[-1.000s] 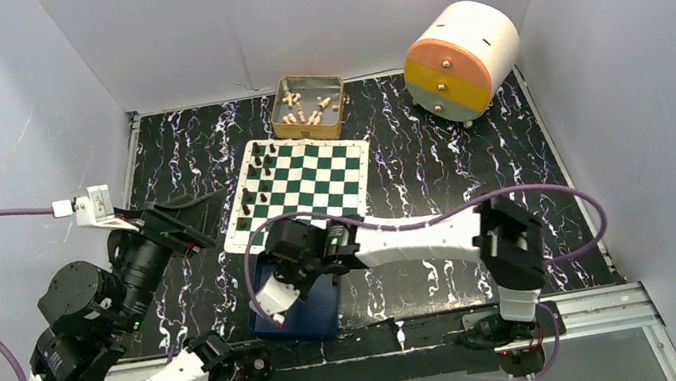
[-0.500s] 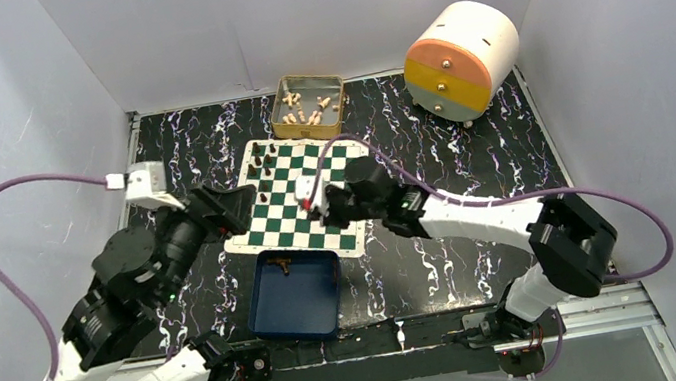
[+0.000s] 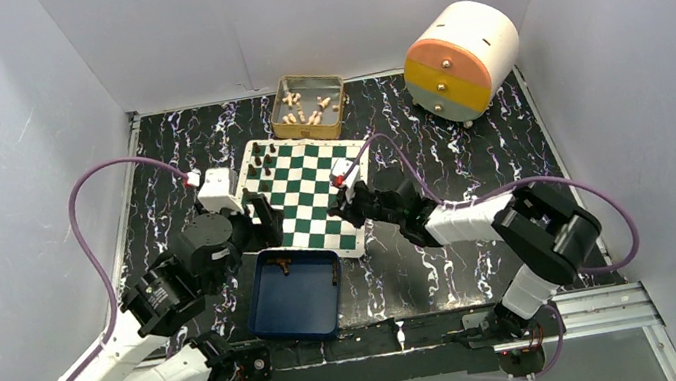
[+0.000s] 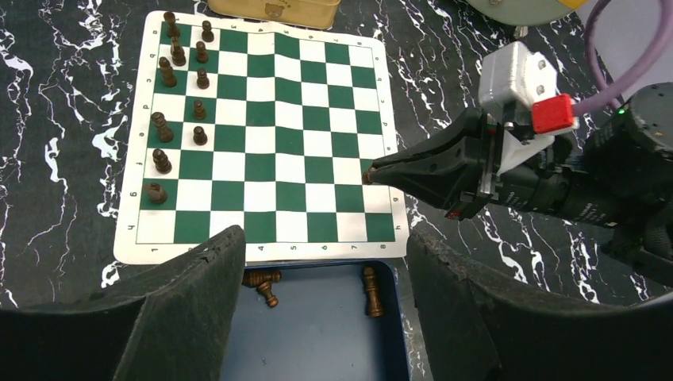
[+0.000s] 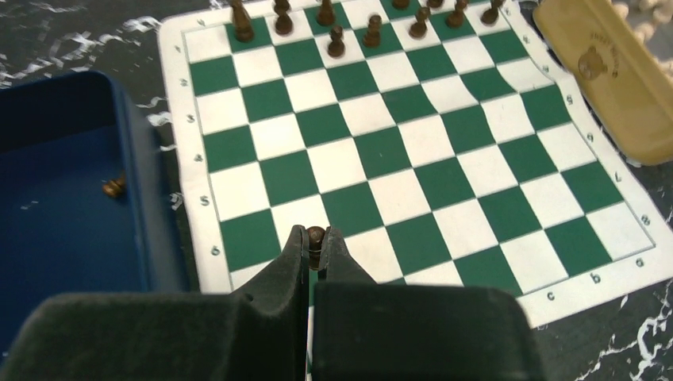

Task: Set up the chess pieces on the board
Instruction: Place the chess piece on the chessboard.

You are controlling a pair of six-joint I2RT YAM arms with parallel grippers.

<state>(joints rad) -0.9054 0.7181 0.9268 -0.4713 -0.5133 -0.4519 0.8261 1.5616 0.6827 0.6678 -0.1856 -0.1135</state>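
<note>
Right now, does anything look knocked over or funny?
Yes, a little. A few brown chess pieces lie tipped on their sides in the blue tray, not standing on the board. The board looks slightly wavy near the gold tin, not quite flat. Nothing looks spilled or broken.

Green-and-white checkered board, dark-brown chess pieces, blue tray, gold tin, black white-veined table

Pale grey walls, black marbled tabletop

Lab test cell, plain white walls
</note>
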